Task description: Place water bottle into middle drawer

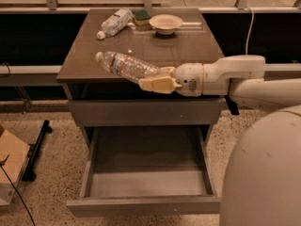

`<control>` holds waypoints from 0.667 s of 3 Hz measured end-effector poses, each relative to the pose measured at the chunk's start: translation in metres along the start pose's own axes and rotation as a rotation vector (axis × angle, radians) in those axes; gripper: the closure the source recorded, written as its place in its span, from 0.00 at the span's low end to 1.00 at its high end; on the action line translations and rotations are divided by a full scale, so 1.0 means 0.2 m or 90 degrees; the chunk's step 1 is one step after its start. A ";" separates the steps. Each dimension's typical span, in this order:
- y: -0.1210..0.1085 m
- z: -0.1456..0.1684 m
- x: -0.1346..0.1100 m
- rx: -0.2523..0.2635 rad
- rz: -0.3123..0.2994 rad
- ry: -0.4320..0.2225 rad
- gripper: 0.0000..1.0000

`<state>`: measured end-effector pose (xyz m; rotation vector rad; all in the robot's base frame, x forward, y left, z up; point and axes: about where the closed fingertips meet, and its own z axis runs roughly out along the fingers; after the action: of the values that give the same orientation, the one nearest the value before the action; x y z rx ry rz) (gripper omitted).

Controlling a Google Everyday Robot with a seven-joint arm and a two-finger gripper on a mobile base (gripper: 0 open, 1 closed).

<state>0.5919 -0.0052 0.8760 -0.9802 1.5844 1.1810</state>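
Observation:
The water bottle (126, 65), clear and crinkled with a white label and reddish print, is held nearly level by its base, its neck pointing left. My gripper (151, 80) is shut on the bottle's right end, above the cabinet's front edge. My white arm (225, 75) reaches in from the right. The middle drawer (146, 205) is pulled open below, its grey inside bare.
A second clear bottle with a white cap (114, 22) lies at the back left of the cabinet top (188, 46). A white bowl (165, 22) and a green sponge (140, 16) sit at the back. A cardboard box (10, 171) stands on the floor at left.

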 end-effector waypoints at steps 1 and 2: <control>0.13 -0.03 0.15 -0.007 0.020 0.038 1.00; 0.28 -0.06 0.38 0.005 0.073 0.069 1.00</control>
<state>0.5159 -0.0105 0.8192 -0.9733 1.7497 1.2158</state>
